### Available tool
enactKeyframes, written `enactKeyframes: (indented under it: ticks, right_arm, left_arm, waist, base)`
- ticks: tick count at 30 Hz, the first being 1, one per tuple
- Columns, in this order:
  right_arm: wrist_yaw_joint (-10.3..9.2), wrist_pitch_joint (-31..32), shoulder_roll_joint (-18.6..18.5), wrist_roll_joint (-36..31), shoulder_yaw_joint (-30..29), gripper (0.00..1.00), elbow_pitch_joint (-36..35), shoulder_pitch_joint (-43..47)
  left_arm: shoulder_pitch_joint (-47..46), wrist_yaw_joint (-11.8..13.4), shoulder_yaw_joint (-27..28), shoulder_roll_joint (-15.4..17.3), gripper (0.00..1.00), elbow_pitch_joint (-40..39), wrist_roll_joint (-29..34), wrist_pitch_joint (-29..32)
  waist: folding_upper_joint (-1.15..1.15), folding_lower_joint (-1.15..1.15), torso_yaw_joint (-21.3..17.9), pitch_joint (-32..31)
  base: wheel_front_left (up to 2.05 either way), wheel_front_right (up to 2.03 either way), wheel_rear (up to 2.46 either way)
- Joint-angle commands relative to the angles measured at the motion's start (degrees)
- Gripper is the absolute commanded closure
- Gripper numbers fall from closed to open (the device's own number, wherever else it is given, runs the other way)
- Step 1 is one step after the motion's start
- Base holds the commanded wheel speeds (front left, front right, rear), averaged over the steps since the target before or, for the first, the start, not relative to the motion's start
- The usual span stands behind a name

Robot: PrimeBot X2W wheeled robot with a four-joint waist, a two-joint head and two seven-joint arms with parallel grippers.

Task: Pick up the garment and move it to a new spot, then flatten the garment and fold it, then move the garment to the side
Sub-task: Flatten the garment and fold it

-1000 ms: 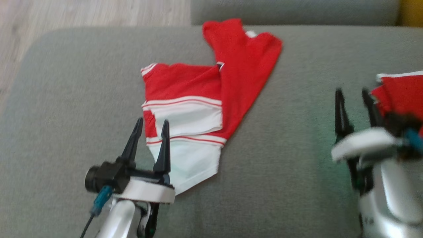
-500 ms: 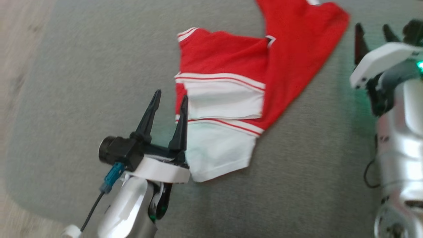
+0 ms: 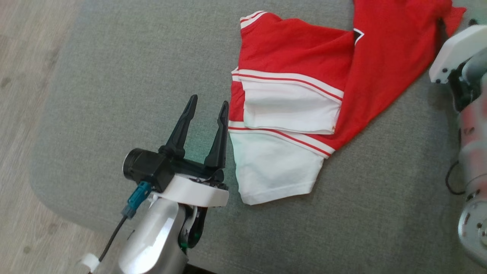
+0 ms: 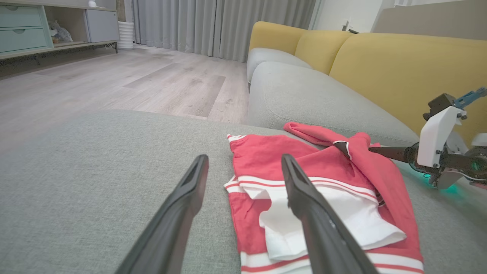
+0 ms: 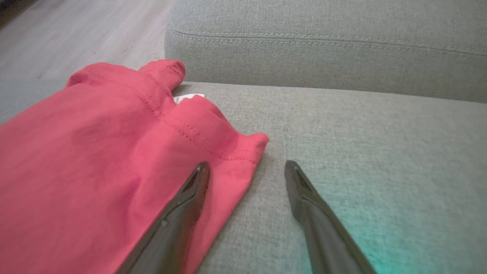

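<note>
1. Garment (image 3: 296, 45): a red and white jersey-knit shirt with white bands edged by thin red stripes. It lies loosely folded on itself, not flat, in the upper right of the head view.
2. A white panel is doubled over at mid-frame. A white lower hem points toward the bottom of the frame, and the plain red part runs off toward the upper right corner.
3. A small black and white trim patch (image 3: 357, 35) shows where the red folds meet. In the right wrist view a stitched red hem and a small white label (image 5: 188, 97) show at the top of the cloth.
4. It rests on a grey coarse-weave sofa cushion (image 3: 114, 76) with a rounded corner at lower left.
5. Left gripper (image 3: 210, 100): the two dark tapered fingers are spread apart with nothing between them. It sits just left of the shirt's left edge, lower centre of the frame; I can't tell whether it touches the cushion.
6. Right gripper (image 5: 247, 164): the fingers are spread and grip nothing. In its wrist view one finger is over the red hem corner and the other over bare cushion. Cloth contact is unclear.
7. Its white wrist housing (image 3: 456, 49) sits at the right edge of the head view, beside the red part.
8. Surroundings: pale wood-plank floor (image 3: 23, 76) at left, and a mustard-yellow padded backrest (image 4: 399, 64) at upper right of the left wrist view.
</note>
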Motion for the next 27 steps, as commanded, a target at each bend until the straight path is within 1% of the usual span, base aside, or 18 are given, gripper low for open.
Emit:
enactKeyframes:
  ticks: [1,2,4,8,11,12,14,15,18,23,27]
  right_arm:
    - [-0.04,0.2,0.4,-1.5,0.9,0.00,-0.2,-2.2]
    - [-0.04,0.1,0.1,-2.5,1.3,0.17,0.5,-2.4]
    - [-0.04,-0.6,-0.1,-3.9,2.2,1.00,1.7,-2.7]
    - [-0.04,-1.7,-0.1,-4.2,2.1,1.00,3.7,-3.0]
    - [-0.04,-4.5,0.1,-5.1,1.5,1.00,4.4,-2.8]
    - [-0.04,-4.5,0.1,-5.1,1.5,1.00,4.4,-2.8]
    - [-0.04,-6.5,0.6,-4.8,0.2,1.00,4.3,-2.0]
    - [-0.04,-8.7,1.4,-4.0,-1.9,1.00,3.9,-0.5]
    - [-0.04,-11.3,3.5,-3.7,-4.3,1.00,3.6,3.0]
    - [-0.04,-15.4,6.1,-4.9,-4.5,1.00,2.5,9.2]
    - [-0.04,-18.0,7.0,-4.0,-4.0,1.00,1.3,14.1]
  left_arm:
    - [-1.8,0.3,1.4,0.5,0.00,-1.9,-0.3,-0.3]
    - [-1.9,0.3,1.3,0.5,0.00,-1.9,-0.4,-0.3]
    - [-2.1,0.4,1.4,0.5,0.00,-1.8,-0.4,-0.3]
    - [-2.1,0.6,2.0,0.5,0.00,-1.6,-0.1,-0.3]
    - [-1.9,0.5,2.5,0.5,0.00,-1.1,0.4,-0.3]
    - [-1.9,0.5,2.5,0.5,0.00,-1.1,0.4,-0.3]
    - [-1.7,0.4,3.0,0.5,0.00,-0.9,0.6,-0.3]
    - [-1.1,0.4,3.7,0.5,0.00,-0.6,0.9,-0.3]
    - [0.4,0.4,5.5,0.5,0.00,-0.3,1.5,-0.3]
    - [3.3,-0.2,7.9,0.5,0.00,0.4,2.6,-0.3]
    - [5.5,-0.6,9.1,0.5,0.00,0.7,3.3,-0.3]
  waist:
    - [0.00,0.00,0.4,0.5]
    - [0.00,0.00,0.5,0.6]
    - [0.00,0.00,0.5,0.7]
    - [0.00,0.00,-0.2,0.5]
    - [0.00,0.00,-2.0,-1.0]
    - [0.00,0.00,-2.0,-1.0]
    - [0.00,0.00,-3.3,-2.5]
    - [0.00,0.00,-4.8,-4.2]
    - [0.00,0.00,-7.9,-7.0]
    - [0.00,0.00,-12.9,-11.6]
    - [0.00,0.00,-16.2,-15.1]
  base:
    - [0.00,0.00,0.00]
    - [0.00,0.00,0.00]
    - [0.00,0.00,0.00]
    - [0.00,0.00,0.00]
    - [0.00,0.00,0.00]
    - [0.00,0.00,0.00]
    - [0.00,0.00,0.00]
    - [0.00,0.00,0.00]
    - [0.00,0.00,0.00]
    - [0.00,0.00,0.00]
    - [0.00,0.00,0.00]
